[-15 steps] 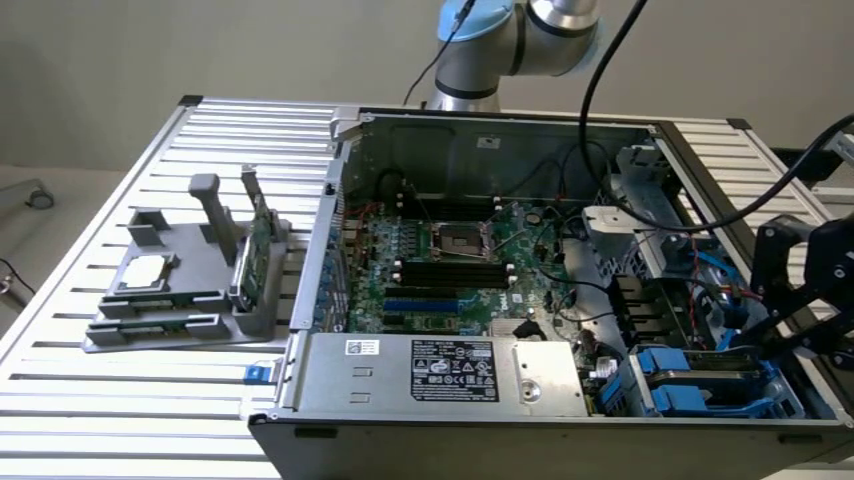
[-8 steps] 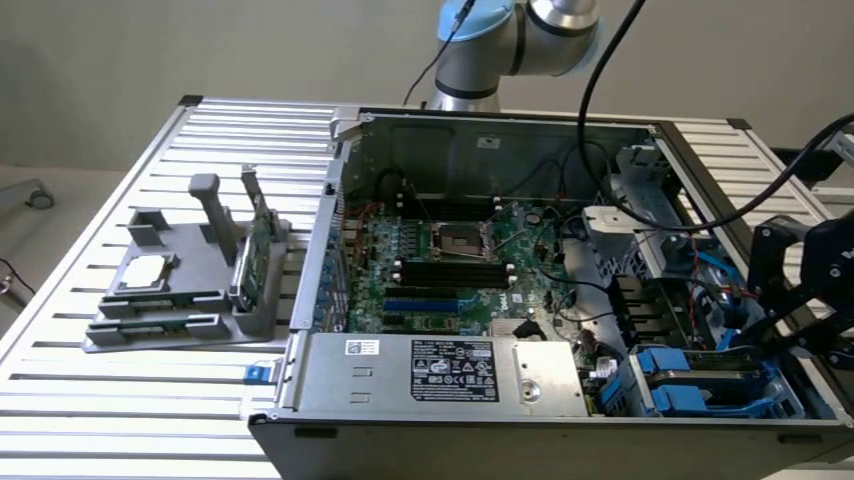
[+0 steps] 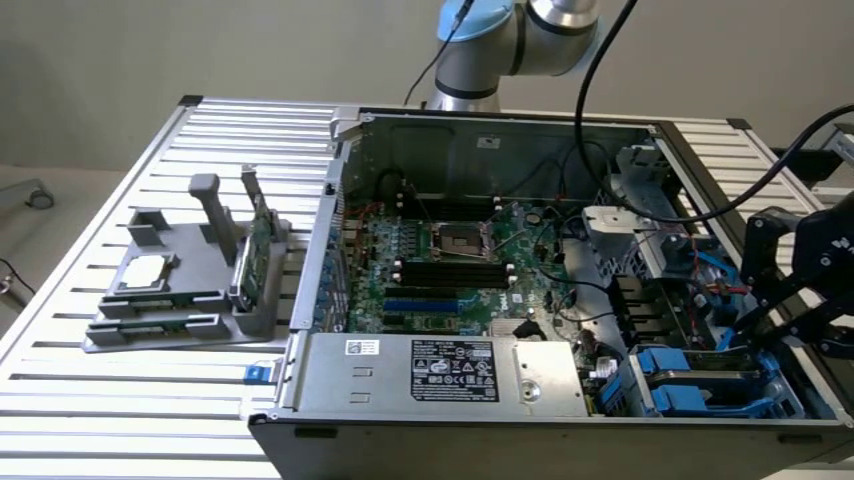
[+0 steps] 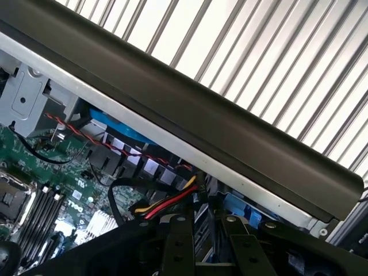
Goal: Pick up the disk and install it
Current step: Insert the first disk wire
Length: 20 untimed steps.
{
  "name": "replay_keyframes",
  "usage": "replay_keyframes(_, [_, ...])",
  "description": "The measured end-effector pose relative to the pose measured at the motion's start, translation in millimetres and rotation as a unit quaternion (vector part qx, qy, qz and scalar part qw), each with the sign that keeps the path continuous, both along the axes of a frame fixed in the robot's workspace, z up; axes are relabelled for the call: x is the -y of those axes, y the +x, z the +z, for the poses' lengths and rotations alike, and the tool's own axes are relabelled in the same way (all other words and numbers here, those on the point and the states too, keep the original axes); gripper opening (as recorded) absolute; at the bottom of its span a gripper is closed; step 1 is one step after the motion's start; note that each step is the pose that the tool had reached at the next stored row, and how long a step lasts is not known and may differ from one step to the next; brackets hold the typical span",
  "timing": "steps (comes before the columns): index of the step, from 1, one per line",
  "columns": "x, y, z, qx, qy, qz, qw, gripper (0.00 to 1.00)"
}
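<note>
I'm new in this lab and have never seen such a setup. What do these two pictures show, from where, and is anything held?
It is one robot arm with a claw at its end. The exterior view looks at the whole scene from off the arm; the wrist view rides on the arm's wrist and looks past the claw. On the slatted metal table lies an open computer case with its green motherboard exposed, and at the exterior view's left a grey holder with small parts. The claw hangs over the case corner with blue drive frames. It most likely holds something thin; what, I cannot tell.
</note>
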<state>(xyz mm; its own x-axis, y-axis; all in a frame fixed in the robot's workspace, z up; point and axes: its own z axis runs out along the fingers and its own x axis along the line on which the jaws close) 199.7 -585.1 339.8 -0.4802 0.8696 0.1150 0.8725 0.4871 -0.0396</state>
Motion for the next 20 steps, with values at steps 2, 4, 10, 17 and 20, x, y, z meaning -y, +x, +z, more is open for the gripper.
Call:
replay_keyframes(2, [-0.2, 0.8, 0.0, -0.0001, -0.0002, 0.002, 1.0000, 0.24])
replay_keyframes(4, [-0.1, 0.9, 0.1, -0.0006, -0.0003, 0.007, 1.0000, 0.24])
replay_keyframes(10, [-0.1, 1.0, 0.0, -0.0017, -0.0010, 0.048, 0.9988, 0.24])
replay_keyframes(17, [-0.2, 6.6, 0.0, -0.0022, -0.0011, 0.080, 0.9968, 0.24])
replay_keyframes(20, [-0.2, 9.4, 0.0, -0.0022, -0.0010, 0.094, 0.9955, 0.24])
